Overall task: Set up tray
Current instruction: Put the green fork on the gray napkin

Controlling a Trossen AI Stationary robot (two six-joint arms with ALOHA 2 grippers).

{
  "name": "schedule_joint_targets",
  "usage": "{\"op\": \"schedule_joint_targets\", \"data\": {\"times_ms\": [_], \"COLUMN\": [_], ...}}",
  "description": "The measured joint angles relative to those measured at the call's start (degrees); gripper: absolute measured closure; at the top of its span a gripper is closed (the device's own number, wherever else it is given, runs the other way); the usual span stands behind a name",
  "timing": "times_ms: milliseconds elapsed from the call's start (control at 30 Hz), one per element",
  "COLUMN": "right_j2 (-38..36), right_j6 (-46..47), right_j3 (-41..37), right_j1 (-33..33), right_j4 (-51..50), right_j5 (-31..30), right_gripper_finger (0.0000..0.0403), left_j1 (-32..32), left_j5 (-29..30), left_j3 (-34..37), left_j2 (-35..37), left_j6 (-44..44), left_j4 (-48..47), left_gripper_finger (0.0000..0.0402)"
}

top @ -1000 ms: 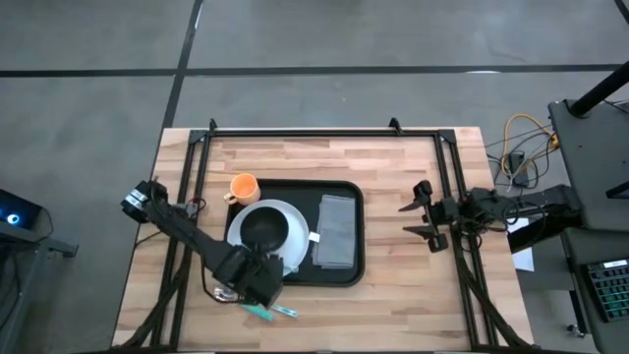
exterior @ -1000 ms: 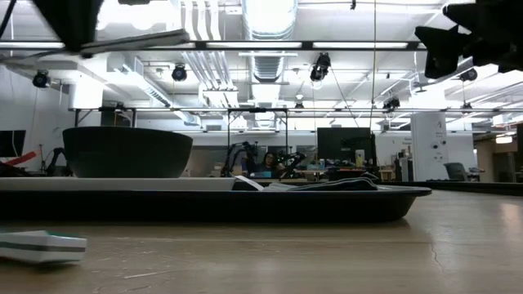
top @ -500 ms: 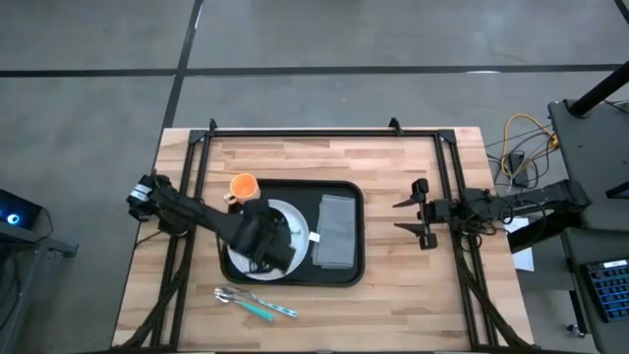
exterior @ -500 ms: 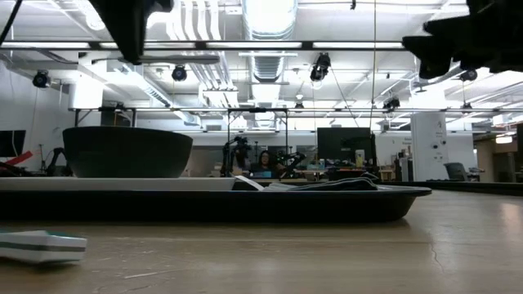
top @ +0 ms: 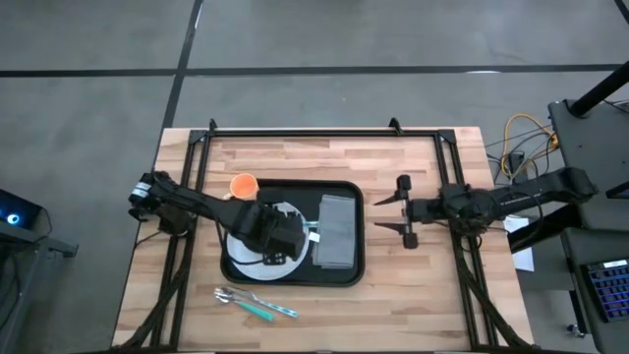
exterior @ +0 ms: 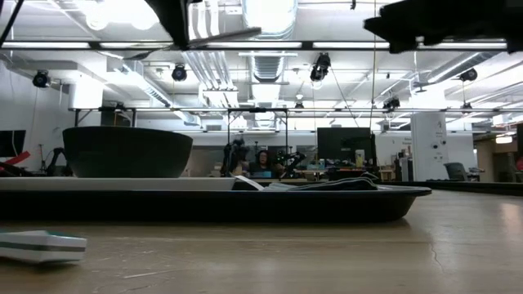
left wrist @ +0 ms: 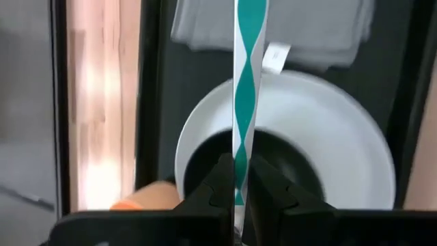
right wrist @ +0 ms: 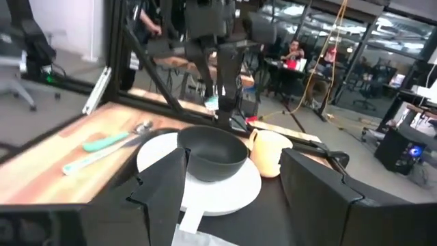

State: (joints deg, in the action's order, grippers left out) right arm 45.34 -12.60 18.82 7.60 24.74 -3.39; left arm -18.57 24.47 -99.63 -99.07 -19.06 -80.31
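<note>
The left end effector [top: 285, 234] is clenched on a slim teal-and-white striped utensil handle [left wrist: 243, 96], which runs straight out between its two dark fingers [left wrist: 220, 183]. It hangs over the large black rectangular tray [top: 339, 278] with rounded corners and a low rim, above the dark round bowl [top: 257, 233] that sits on the round white plate [top: 239, 265] in the tray's left half. Seen from the left wrist, the handle's long axis points from the bowl across the plate's rim toward the folded grey napkin [left wrist: 273, 27]. From above, that is toward the tray's right half, roughly along the tray's length. The napkin [top: 337, 231] lies lengthwise across the tray's short way, so the held handle sits crosswise to it and would, I judge, need turning if it is to lie alongside.

The tray itself rests in the middle of the wooden worktop [top: 324, 162], directly under the left end effector, so the left arm is plainly the nearer one. An orange cup [top: 243, 184] stands at the tray's far-left corner; whether it is inside the rim I cannot tell. A metal spoon and a teal-handled utensil [top: 254, 303] lie on the worktop just beyond the tray's near edge.

The right end effector [top: 402, 209] is moving toward the tray's right edge, fingers spread and empty, pointing at the tray.
</note>
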Motion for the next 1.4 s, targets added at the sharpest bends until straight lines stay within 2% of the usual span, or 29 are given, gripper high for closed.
{"op": "schedule_joint_targets", "data": {"times_ms": [167, 400, 633, 933, 1067, 1200, 1333, 1400], "right_j2": [10.1, 24.5, 34.9, 43.8, 48.2, 53.0, 55.7, 56.6], "right_j6": [-3.4, -6.3, -7.4, -7.8, -8.2, -9.4, -10.8, -11.8], "right_j3": [8.4, 23.7, 36.3, 51.5, 56.6, 60.3, 62.7, 63.3], "right_j1": [0.0, 0.1, 2.7, 6.4, 6.3, 6.2, 6.4, 6.2], "right_j4": [-4.5, -19.6, -29.6, -40.6, -44.5, -46.0, -45.8, -46.0], "right_j5": [-3.7, -8.5, -18.1, -21.5, -25.0, -25.6, -32.7, -33.6], "right_gripper_finger": [0.0179, 0.0179, 0.0179, 0.0179, 0.0179, 0.0179, 0.0181, 0.0184], "left_j1": [0.5, 1.5, 2.6, 3.3, 3.5, 3.5, 3.5, 3.5], "left_j5": [-0.1, 1.9, 2.9, 4.1, 4.2, 4.9, 5.0, 5.0], "left_j3": [0.2, 1.0, 1.0, 3.1, 4.2, 4.5, 4.7, 4.8], "left_j2": [0.0, 0.0, 0.0, 0.0, 0.0, 0.0, 0.0, 0.0], "left_j6": [1.1, 0.0, -0.6, -1.1, -1.6, -2.0, -2.0, -2.0], "left_j4": [1.3, 0.7, 0.1, -0.4, -0.3, -0.2, -0.2, -0.3], "left_gripper_finger": [0.0397, 0.0397, 0.0397, 0.0397, 0.0397, 0.0397, 0.0397, 0.0397]}}
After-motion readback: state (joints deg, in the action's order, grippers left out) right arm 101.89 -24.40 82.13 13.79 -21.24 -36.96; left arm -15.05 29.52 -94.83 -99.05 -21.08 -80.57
